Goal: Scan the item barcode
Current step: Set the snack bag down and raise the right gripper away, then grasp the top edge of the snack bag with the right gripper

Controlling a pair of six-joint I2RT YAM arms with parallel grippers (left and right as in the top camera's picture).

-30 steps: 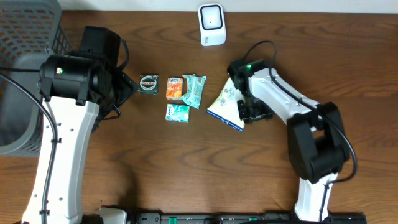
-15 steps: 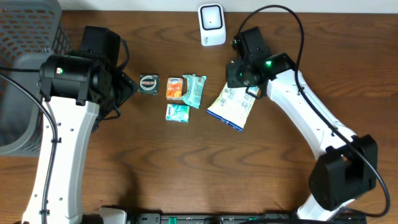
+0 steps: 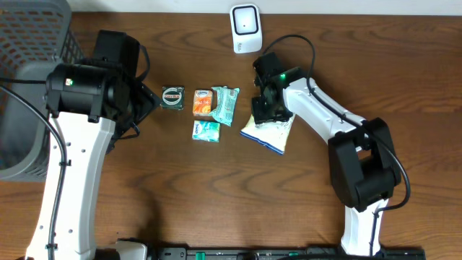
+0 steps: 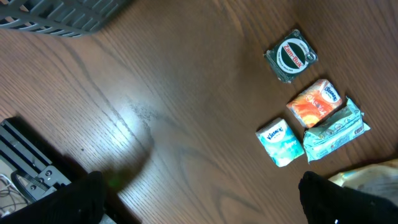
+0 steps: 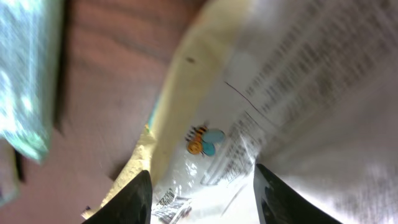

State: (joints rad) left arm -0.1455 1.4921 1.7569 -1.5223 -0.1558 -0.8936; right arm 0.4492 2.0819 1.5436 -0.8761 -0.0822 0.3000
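The item, a white printed bag (image 3: pixel 274 131), lies flat on the wooden table right of centre. My right gripper (image 3: pixel 264 108) is down over its upper left end. In the right wrist view the bag (image 5: pixel 249 112) fills the centre and right of the frame and runs between the two dark fingers (image 5: pixel 134 199), which stand apart on either side of it; the gripper (image 5: pixel 200 199) is open. The white scanner (image 3: pixel 245 29) stands at the table's back edge, above the bag. My left gripper (image 4: pixel 199 196) hangs wide open over bare wood, holding nothing.
Left of the bag lie a teal wipes packet (image 3: pixel 225 105), an orange packet (image 3: pixel 204 105), a small blue tissue pack (image 3: pixel 206 131) and a square dark green packet. A grey mesh basket (image 3: pixel 29 43) fills the far left corner. The left arm (image 3: pixel 86 94) rises beside it.
My right arm swung up toward the scanner, then came back down onto the bag's upper left end. The bag stayed on the table, shifting slightly. The left arm has not moved.
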